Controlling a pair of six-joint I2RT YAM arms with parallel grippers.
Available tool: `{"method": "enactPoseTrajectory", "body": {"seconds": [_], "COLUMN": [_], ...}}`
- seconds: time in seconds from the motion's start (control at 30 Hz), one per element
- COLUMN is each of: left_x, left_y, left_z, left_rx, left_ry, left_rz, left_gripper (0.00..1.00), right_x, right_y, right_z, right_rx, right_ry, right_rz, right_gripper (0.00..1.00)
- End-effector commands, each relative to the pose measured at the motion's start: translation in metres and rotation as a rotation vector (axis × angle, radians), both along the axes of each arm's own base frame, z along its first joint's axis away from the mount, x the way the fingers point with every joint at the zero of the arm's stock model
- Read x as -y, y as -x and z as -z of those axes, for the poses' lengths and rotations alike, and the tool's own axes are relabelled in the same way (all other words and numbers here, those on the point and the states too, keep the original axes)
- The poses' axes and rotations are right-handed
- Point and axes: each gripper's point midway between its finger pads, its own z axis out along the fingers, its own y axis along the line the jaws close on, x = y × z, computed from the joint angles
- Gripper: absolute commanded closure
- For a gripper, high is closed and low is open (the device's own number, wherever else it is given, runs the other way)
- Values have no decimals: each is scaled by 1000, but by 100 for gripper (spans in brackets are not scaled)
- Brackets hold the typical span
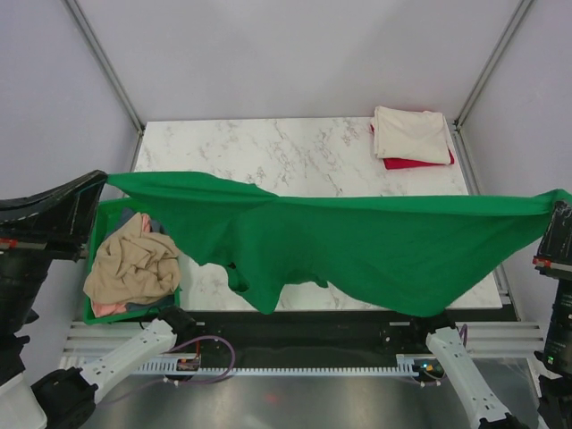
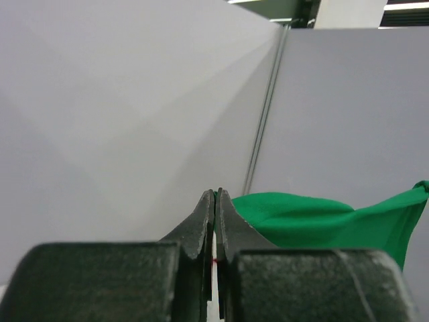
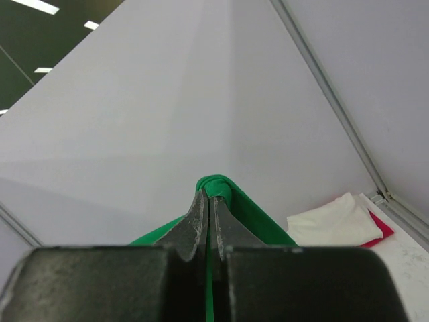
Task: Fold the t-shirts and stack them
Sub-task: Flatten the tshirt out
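A bright green t-shirt (image 1: 357, 241) hangs stretched in the air across the front of the table. My left gripper (image 1: 104, 181) is shut on its left corner, and my right gripper (image 1: 559, 200) is shut on its right corner. In the left wrist view the shut jaws (image 2: 215, 195) pinch green cloth (image 2: 322, 221). The right wrist view shows the shirt's edge (image 3: 251, 211) bunched over the shut tips (image 3: 209, 196). A folded cream-white t-shirt (image 1: 411, 134) lies on a folded red t-shirt (image 1: 416, 164) at the table's back right. A crumpled tan t-shirt (image 1: 134, 264) sits in the bin.
A rigid green plastic bin (image 1: 96, 234) stands at the left edge of the white marble table (image 1: 295, 152), partly under the hanging shirt. Grey walls with metal frame posts (image 1: 107, 63) close in the table on three sides.
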Motion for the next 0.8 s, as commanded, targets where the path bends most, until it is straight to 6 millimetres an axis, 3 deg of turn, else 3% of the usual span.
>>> {"method": "enactPoseTrajectory", "body": {"seconds": [0.0,0.07,0.1,0.13,0.2,0.23,0.27,0.3,0.33,0.37,0.4,0.43,0.47,0.5,0.53,0.57,0.6,0.63,0.7,0.73,0.77], "left_x": [-5,-3,12,21,40,54,63,56,72,75,79,91,77,78,73,47,43,32,33,33,36], "left_y": [22,16,3,-6,-29,-69,-91,-120,-165,-186,-208,-239,-265,-280,-311,-331,-343,-367,-382,-387,-395], "left_z": [-52,-61,-60,-57,-47,-30,-16,-2,30,45,64,102,122,143,185,207,230,280,309,318,335], "left_rx": [214,233,230,227,212,129,78,-1,-121,-175,-233,-346,-421,-494,-619,-698,-764,-896,-977,-997,-1035], "left_ry": [-11,-36,-89,-123,-204,-253,-288,-305,-372,-398,-433,-501,-510,-498,-512,-492,-482,-512,-510,-506,-512], "left_rz": [-21,-47,-33,-26,-22,-63,-84,-191,-234,-274,-302,-296,-339,-296,-302,-359,-342,-357,-317,-316,-309], "left_gripper": [98,98,98,98,98,98,98,97,97,97,97,96,95,94,94,93,83,72,47,32,28], "right_x": [27,25,24,12,0,-13,-25,-34,-42,-49,-54,-58,-60,-61,-58,-56,-57,-52,-51,-46,-45], "right_y": [16,-6,-12,-50,-89,-140,-164,-191,-228,-248,-266,-287,-298,-309,-314,-318,-323,-324,-328,-328,-328], "right_z": [-17,-22,-27,-23,-12,11,26,50,82,100,133,165,182,224,242,267,286,299,329,335,342], "right_rx": [29,-26,-50,-132,-268,-401,-457,-530,-627,-665,-745,-820,-844,-937,-967,-1005,-1042,-1066,-1122,-1138,-1155], "right_ry": [-23,16,57,113,173,212,241,252,267,271,281,272,265,261,233,225,216,201,197,196,201], "right_rz": [139,160,173,144,115,93,47,25,10,-10,-23,-30,-34,-40,-31,-30,-45,-41,-59,-46,-44], "right_gripper": [100,100,100,100,100,100,100,100,100,100,100,100,100,100,100,100,100,82,40,15,8]}}
